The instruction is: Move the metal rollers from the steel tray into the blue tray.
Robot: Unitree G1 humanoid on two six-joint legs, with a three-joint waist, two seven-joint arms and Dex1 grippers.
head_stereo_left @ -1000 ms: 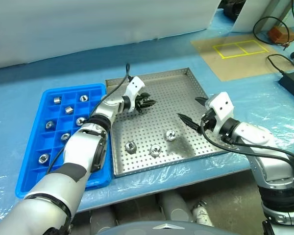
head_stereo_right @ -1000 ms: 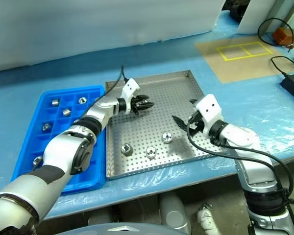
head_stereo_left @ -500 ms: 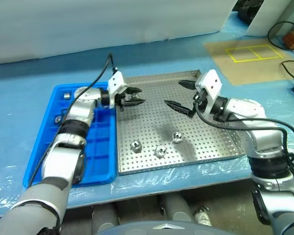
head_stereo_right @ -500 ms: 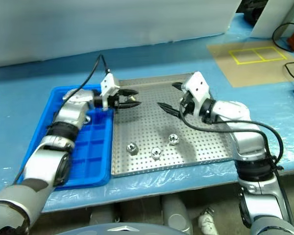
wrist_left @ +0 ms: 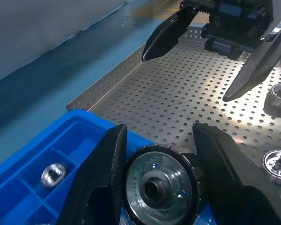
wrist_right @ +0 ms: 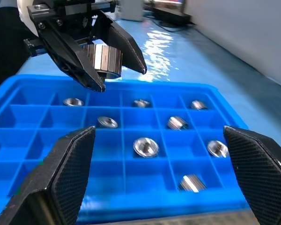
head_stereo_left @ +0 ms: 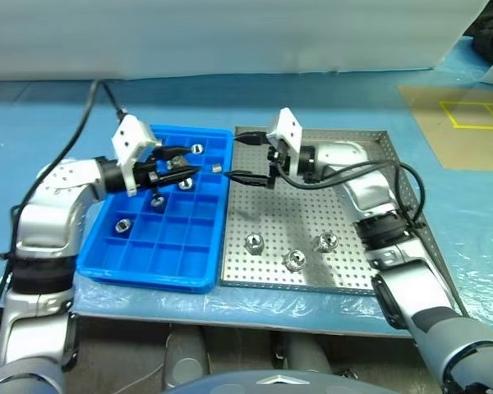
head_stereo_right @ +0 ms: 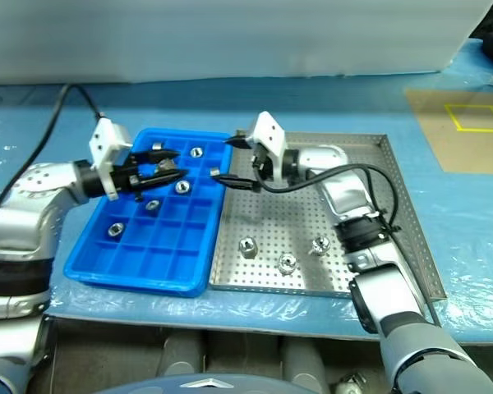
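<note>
L gripper (head_stereo_left: 177,167) fingers clamped on a metal roller (wrist_right: 106,60), held above the blue tray (head_stereo_left: 140,259), which holds several rollers in its compartments. R gripper (head_stereo_left: 245,158) fingers wide apart, empty, over steel tray (head_stereo_left: 394,271) edge; three rollers (head_stereo_left: 292,259) left there

From my head cameras, my left gripper (head_stereo_left: 179,167) and its arm cover part of the blue tray (head_stereo_left: 148,258), so I can't count every roller lying there. The roller (wrist_left: 157,183) it holds is cut off by the left wrist view's edge. My right gripper (head_stereo_left: 245,158) hangs over the steel tray (head_stereo_left: 394,246), hiding part of its far edge.
</note>
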